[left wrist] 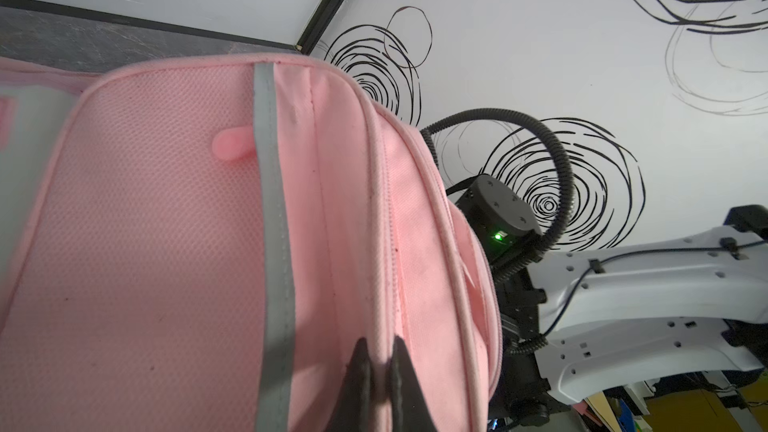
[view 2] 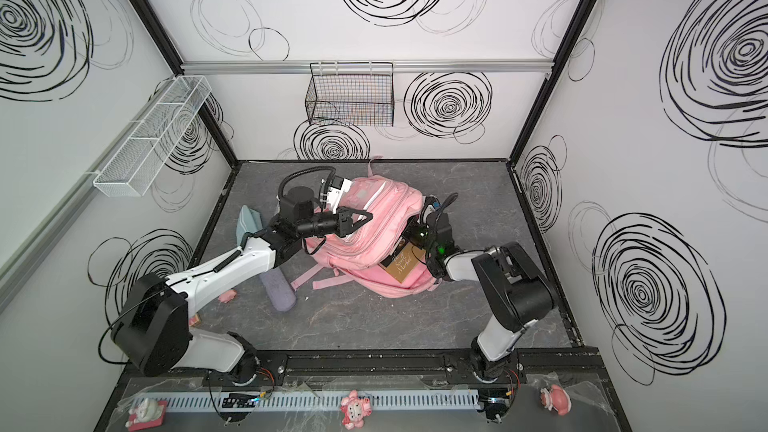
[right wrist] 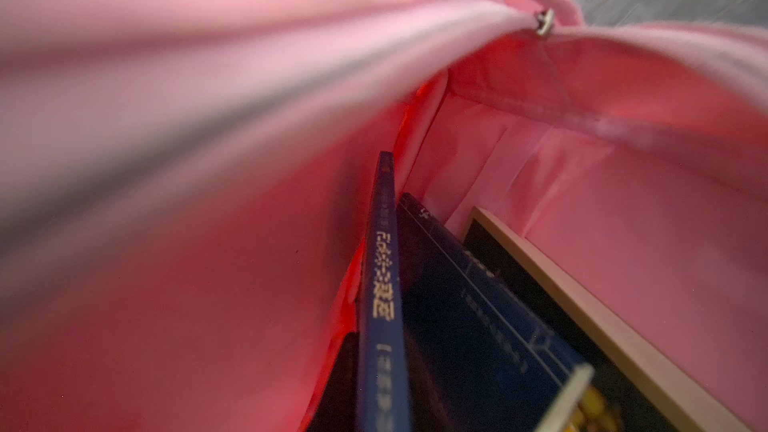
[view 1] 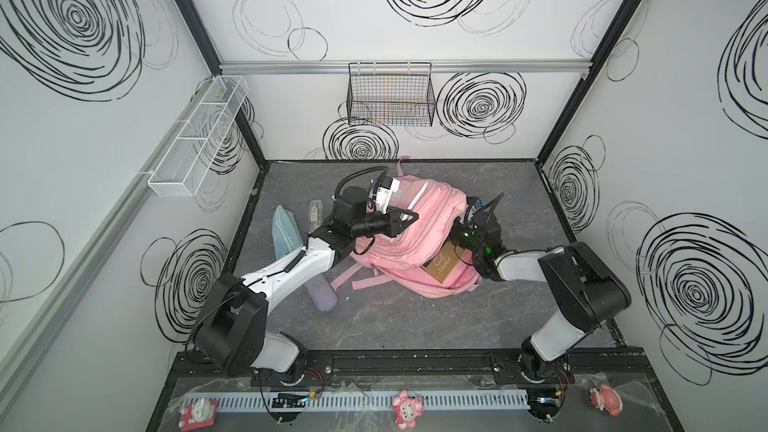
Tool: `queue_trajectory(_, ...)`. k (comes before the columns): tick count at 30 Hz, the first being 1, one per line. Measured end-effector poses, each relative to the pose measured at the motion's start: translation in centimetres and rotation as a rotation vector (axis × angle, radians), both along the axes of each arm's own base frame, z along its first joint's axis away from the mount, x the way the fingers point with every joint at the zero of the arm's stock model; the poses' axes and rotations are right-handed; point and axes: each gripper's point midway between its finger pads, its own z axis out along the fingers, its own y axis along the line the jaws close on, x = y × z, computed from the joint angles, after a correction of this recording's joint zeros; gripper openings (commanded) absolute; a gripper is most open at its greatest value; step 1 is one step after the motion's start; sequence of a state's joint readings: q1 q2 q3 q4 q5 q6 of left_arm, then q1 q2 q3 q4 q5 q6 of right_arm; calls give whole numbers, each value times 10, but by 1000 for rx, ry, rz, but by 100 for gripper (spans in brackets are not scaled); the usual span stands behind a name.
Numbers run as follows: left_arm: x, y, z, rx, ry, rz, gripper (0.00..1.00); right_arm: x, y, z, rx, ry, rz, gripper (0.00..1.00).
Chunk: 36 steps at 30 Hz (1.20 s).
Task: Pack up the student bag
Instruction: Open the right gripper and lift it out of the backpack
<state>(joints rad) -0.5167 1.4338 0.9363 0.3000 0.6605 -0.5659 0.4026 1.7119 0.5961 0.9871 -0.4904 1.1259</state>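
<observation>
The student bag [view 1: 436,209] [view 2: 386,218] is a pink backpack lying on the grey floor in both top views, its mouth towards the right arm. My left gripper [view 1: 415,218] [left wrist: 380,351] is shut on a piped pink seam on the bag's upper side, next to a grey reflective stripe [left wrist: 274,222]. My right gripper [right wrist: 380,371] reaches inside the bag's mouth and is shut on a thin blue book [right wrist: 382,284]; in the top views its fingers are hidden by the fabric. A brown book with gold lettering [view 1: 442,265] sticks out of the mouth.
Left of the bag lie a teal pouch [view 1: 284,228], a clear bottle-like thing [view 1: 314,214] and a purple roll [view 1: 320,295]. A black wire basket [view 1: 390,95] hangs on the back wall and a white mesh shelf [view 1: 199,135] on the left wall. Pink straps [view 1: 365,282] trail forward.
</observation>
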Motion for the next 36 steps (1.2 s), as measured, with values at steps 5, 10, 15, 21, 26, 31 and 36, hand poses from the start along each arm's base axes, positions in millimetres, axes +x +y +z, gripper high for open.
queue_trajectory(5,-1,-1,-1,2,-1,0,0,14,16,-29,50,51,12,0)
queue_trajectory(10,-2,-2,-3,2,-1,0,0,30,30,-42,9,73,43,46)
queue_trajectory(15,-1,-2,-2,1,-6,5,0,35,31,-36,-68,52,56,67)
queue_trajectory(21,1,-1,-2,5,-12,15,0,24,-3,-35,-220,66,20,73)
queue_trajectory(26,0,-2,-4,13,-12,20,0,4,-53,-40,-319,104,-20,73)
queue_trajectory(31,2,-2,-4,17,-13,32,10,-22,-88,-41,-389,129,-33,73)
queue_trajectory(36,4,-6,9,-17,-59,33,59,-58,-101,-26,-460,110,-15,72)
